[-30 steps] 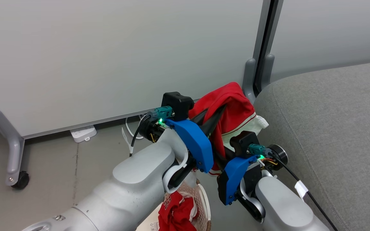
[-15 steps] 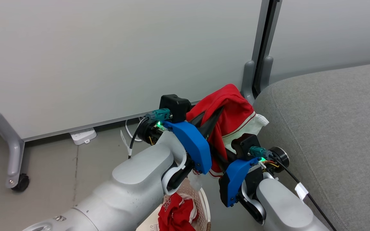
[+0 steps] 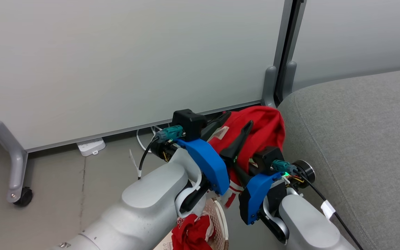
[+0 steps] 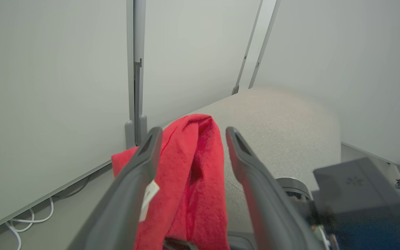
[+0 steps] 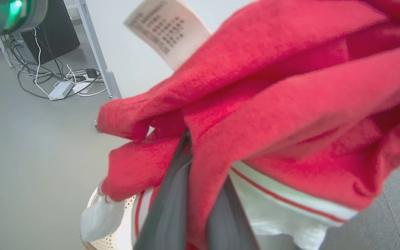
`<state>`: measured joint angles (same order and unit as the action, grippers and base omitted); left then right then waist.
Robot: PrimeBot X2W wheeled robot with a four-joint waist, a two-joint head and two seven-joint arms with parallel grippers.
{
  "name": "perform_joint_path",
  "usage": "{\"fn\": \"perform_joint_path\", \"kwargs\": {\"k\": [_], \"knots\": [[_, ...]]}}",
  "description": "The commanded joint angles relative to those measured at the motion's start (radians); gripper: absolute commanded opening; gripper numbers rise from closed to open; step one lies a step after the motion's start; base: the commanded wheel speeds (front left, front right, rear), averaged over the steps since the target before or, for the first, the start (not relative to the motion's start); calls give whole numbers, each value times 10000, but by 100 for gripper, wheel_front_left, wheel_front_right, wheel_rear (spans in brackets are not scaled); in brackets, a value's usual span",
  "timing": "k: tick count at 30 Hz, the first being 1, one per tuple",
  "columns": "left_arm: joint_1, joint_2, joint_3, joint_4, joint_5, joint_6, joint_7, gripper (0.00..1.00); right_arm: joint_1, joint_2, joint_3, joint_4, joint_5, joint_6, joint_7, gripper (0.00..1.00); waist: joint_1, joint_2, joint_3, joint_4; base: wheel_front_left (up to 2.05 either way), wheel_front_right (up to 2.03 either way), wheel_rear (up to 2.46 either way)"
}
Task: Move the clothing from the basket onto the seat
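Clothing [image 3: 266, 128]: one red piece pinched in my R gripper [image 5: 188, 146], jaws closed on it; L gripper [image 4: 192, 132] wide open, cloth draped between its fingers [image 4: 141, 166], ungripped. Piece hangs mid-frame beside seat [image 3: 359, 139] edge, not laid on it yet. 2nd garment [image 3: 193, 234] sits in basket [image 3: 222, 215], bottom centre. So neither done. Care tag [image 5: 167, 31] print unreadable

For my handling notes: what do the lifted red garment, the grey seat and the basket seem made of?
The red garment looks like soft knit fabric, matte, slightly fuzzy; it folds and droops. The seat: woven upholstery, matte, speckled. The basket: likely hard plastic, cream, smooth, pierced with small holes.
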<state>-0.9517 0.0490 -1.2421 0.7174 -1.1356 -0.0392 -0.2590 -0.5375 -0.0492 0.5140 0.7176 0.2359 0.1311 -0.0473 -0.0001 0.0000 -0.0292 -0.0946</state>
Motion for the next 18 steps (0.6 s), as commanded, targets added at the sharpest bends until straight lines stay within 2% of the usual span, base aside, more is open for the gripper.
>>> {"fn": "perform_joint_path", "kwargs": {"k": [1, 7, 13, 18], "knots": [[308, 58, 446, -127, 411, -63, -67, 100, 78, -21, -71, -23, -91, -7, -88, 0, 1, 0, 34, 20, 0, 0, 0], [1823, 531, 2262, -1128, 2248, 93, -64, 100, 193, -18, -486, -73, -144, -5, -95, 0, 1, 0, 160, 124, 0, 0, 0], [3655, 1058, 3927, -2337, 4060, 25, -66, 100, 250, -19, -801, -165, -300, -7, -108, 0, 1, 0, 289, 244, 0, 0, 0], [4870, 1283, 5099, -2931, 5211, -66, -67, 100, 337, -19, -1093, -258, -409, -7, -99, 0, 1, 0, 398, 371, 0, 0, 0]]}}
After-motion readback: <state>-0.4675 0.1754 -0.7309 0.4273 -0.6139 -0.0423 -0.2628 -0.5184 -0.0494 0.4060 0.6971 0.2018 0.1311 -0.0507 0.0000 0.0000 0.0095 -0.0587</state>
